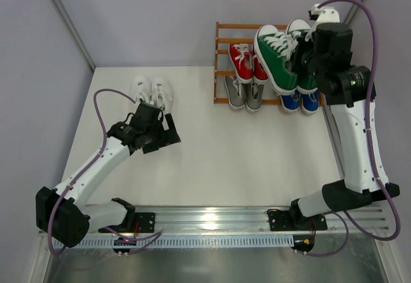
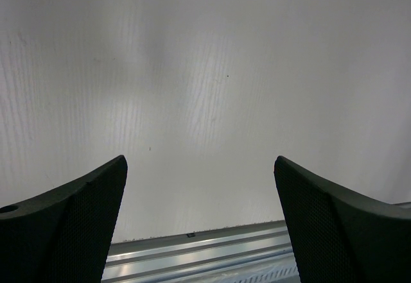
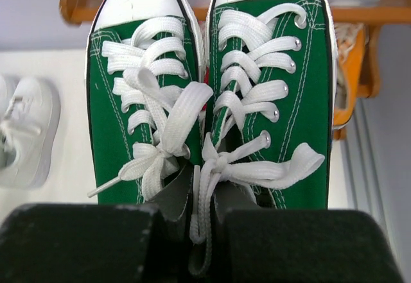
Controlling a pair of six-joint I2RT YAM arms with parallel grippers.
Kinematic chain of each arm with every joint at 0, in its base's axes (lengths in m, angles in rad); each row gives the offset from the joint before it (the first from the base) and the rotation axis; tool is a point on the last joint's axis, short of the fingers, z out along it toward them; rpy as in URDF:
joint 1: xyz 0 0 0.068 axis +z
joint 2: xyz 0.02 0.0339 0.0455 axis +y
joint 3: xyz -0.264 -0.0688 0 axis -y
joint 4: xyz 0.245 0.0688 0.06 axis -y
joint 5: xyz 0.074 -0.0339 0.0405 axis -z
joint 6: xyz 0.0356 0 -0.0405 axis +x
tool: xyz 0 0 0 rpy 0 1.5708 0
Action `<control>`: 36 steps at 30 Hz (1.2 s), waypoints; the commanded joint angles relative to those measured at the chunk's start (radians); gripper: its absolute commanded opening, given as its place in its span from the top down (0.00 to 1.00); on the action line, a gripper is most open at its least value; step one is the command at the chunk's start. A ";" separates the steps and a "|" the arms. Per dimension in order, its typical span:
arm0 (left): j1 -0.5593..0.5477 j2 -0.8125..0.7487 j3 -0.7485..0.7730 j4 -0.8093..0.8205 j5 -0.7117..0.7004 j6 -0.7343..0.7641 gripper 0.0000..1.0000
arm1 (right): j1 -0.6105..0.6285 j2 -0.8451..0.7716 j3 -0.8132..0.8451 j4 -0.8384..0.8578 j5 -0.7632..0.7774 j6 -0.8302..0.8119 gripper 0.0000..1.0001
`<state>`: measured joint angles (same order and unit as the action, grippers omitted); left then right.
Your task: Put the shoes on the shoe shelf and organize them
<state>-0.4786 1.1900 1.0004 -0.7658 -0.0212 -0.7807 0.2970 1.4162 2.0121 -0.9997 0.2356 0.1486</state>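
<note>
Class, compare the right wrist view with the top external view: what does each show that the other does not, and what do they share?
Only the right wrist view: an orange shoe just right of the green pair, and that pair's laces close up.
Only the top view: the grey pair and blue pair at the near edge of the shelf, and the open left gripper.
Both: the green pair held in the shut right gripper, the shelf, and white shoes on the table.
</note>
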 commanded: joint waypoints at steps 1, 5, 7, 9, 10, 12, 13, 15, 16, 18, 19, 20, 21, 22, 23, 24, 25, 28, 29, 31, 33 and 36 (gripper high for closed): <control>0.015 -0.017 0.021 0.023 0.017 0.054 0.07 | -0.096 0.070 0.164 0.217 -0.021 -0.087 0.96; 0.028 0.000 0.021 0.055 0.018 0.063 0.07 | -0.212 0.217 0.286 0.265 -0.116 -0.058 0.96; 0.037 0.010 0.026 0.078 0.018 0.063 0.07 | -0.260 0.294 0.341 0.323 -0.151 -0.053 0.96; 0.047 0.029 0.044 0.088 0.018 0.061 0.07 | -0.282 0.338 0.376 0.386 -0.168 -0.058 0.96; 0.052 0.034 0.052 0.089 0.018 0.061 0.07 | -0.315 0.390 0.426 0.400 -0.191 -0.058 0.96; 0.061 0.055 0.066 0.095 0.018 0.061 0.07 | -0.341 0.430 0.456 0.461 -0.222 -0.050 0.96; 0.063 0.062 0.076 0.100 0.018 0.061 0.07 | -0.369 0.455 0.462 0.482 -0.270 -0.049 0.96; 0.070 0.082 0.086 0.106 0.018 0.058 0.07 | -0.390 0.483 0.470 0.539 -0.297 -0.049 0.96; 0.072 0.088 0.093 0.106 0.018 0.057 0.07 | -0.407 0.492 0.482 0.550 -0.315 -0.047 0.96; 0.077 0.106 0.101 0.108 0.047 0.054 0.07 | -0.426 0.517 0.491 0.584 -0.334 -0.047 0.96; 0.077 0.111 0.106 0.109 0.047 0.054 0.07 | -0.433 0.520 0.491 0.595 -0.338 -0.047 0.96; 0.077 0.112 0.109 0.112 0.047 0.054 0.07 | -0.446 0.524 0.490 0.607 -0.352 -0.049 0.96; 0.080 0.118 0.110 0.114 0.047 0.052 0.07 | -0.452 0.527 0.490 0.624 -0.358 -0.046 0.96; 0.081 0.126 0.112 0.115 0.047 0.046 0.07 | -0.460 0.529 0.491 0.631 -0.361 -0.043 0.96; 0.081 0.131 0.113 0.121 0.049 0.043 0.07 | -0.473 0.532 0.491 0.644 -0.377 -0.040 0.96; 0.081 0.134 0.115 0.125 0.053 0.038 0.07 | -0.481 0.533 0.493 0.650 -0.383 -0.032 0.96; 0.081 0.140 0.115 0.128 0.058 0.032 0.07 | -0.489 0.535 0.494 0.653 -0.387 -0.023 0.96; 0.083 0.152 0.119 0.132 0.061 0.018 0.08 | -0.510 0.547 0.491 0.677 -0.406 0.000 0.96; 0.083 0.154 0.119 0.135 0.061 0.014 0.08 | -0.521 0.552 0.493 0.688 -0.418 0.009 0.96; 0.083 0.158 0.119 0.141 0.066 0.006 0.08 | -0.530 0.570 0.493 0.700 -0.435 0.031 0.96; 0.083 0.164 0.119 0.145 0.063 -0.003 0.08 | -0.536 0.589 0.487 0.710 -0.462 0.043 0.96; 0.083 0.165 0.118 0.145 0.063 -0.018 0.09 | -0.535 0.606 0.485 0.727 -0.484 0.063 0.96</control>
<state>-0.4034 1.3563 1.0790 -0.6605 0.0246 -0.7792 -0.2459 2.0434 2.4184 -0.5316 -0.1799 0.1646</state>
